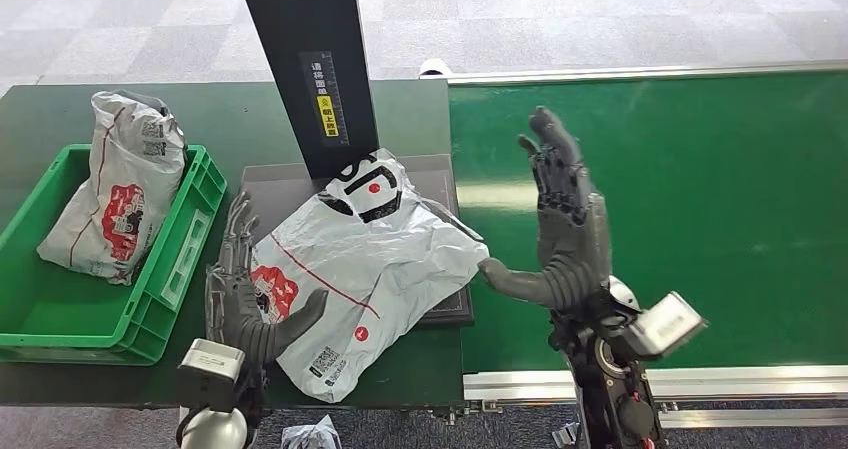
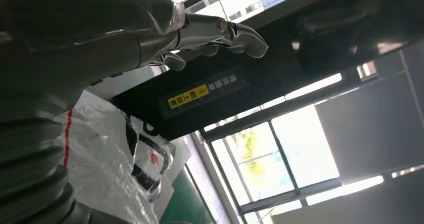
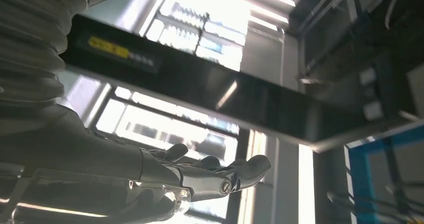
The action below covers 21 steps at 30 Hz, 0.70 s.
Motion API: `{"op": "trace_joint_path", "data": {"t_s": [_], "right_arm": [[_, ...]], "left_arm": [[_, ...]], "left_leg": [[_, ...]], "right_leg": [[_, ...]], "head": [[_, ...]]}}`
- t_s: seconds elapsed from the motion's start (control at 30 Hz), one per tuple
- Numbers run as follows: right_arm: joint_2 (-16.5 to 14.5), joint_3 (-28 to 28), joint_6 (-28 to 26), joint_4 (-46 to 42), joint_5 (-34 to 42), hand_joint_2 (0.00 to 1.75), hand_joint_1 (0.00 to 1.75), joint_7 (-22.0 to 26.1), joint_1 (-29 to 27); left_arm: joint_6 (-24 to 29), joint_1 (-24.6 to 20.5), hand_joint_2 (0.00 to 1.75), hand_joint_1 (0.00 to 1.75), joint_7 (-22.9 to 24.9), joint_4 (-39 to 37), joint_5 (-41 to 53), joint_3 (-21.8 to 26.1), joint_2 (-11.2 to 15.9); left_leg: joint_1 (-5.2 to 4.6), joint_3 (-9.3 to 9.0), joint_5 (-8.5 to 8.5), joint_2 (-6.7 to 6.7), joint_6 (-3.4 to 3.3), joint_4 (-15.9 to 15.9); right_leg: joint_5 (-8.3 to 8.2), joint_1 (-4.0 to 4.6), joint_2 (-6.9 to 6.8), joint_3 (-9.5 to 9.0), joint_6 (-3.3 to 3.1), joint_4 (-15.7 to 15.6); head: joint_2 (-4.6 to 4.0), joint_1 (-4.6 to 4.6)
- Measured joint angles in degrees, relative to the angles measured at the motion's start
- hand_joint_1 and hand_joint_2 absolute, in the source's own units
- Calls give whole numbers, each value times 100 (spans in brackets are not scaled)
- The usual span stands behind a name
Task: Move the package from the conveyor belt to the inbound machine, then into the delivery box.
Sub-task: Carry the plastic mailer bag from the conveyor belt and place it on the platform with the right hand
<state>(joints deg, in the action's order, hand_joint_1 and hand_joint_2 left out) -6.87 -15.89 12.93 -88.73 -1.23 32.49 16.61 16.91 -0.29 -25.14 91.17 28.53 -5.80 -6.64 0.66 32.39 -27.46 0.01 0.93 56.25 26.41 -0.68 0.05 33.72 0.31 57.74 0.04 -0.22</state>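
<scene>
I see the package (image 1: 365, 269) lying on the inbound machine (image 1: 440, 174), overhanging its front edge. My left hand (image 1: 240, 299) cups its side, fingers apart, gripping nothing; my right hand (image 1: 562, 224) stands open alongside. The slack bag could slip through a loose squeeze, or snag on the delivery box (image 1: 150, 309) rim.
</scene>
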Motion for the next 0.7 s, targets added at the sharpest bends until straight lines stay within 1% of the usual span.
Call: {"op": "trace_joint_path", "data": {"t_s": [0.1,0.17,0.27,0.4,0.5,0.6,0.7], "right_arm": [[7,371,-265,-1000,32,175,0,46,-302],[-14,578,-295,-1570,43,175,0,36,-498],[-50,748,-285,-2114,9,175,0,32,-710],[-83,857,-281,-2458,-59,175,0,69,-850],[-116,893,-270,-2614,-177,175,0,131,-935],[-180,894,-244,-2720,-241,175,0,150,-970],[-233,894,-237,-2746,-233,175,0,150,-966]], "left_arm": [[56,-168,175,0,185,-423,525,-164,10],[205,-340,175,0,193,-782,745,-270,4],[335,-551,175,0,163,-1209,812,-380,-13],[416,-676,175,0,154,-1491,867,-475,-22],[742,-862,175,0,269,-1745,1199,-535,-38],[1227,-1276,175,0,509,-2277,1702,-559,-84],[1513,-1708,175,0,632,-2856,1940,-549,-115]], "left_leg": [[0,0,0,-2,0,0],[-1,0,0,2,0,0],[-2,-1,-1,3,0,0],[-2,-3,0,3,0,0],[-2,-4,1,0,0,0],[-2,-5,2,0,-1,-1],[-2,-12,3,1,-2,0]], "right_leg": [[0,0,-2,-3,0,0],[0,-1,0,-4,0,0],[0,-2,1,-5,0,0],[0,-2,1,-5,0,0],[0,-1,0,-7,0,0],[-1,-1,0,-12,0,0],[-2,-2,0,-19,0,0]], "head": [[1,2],[0,2],[-1,0],[-1,0],[-1,0],[-1,1],[-1,1]]}}
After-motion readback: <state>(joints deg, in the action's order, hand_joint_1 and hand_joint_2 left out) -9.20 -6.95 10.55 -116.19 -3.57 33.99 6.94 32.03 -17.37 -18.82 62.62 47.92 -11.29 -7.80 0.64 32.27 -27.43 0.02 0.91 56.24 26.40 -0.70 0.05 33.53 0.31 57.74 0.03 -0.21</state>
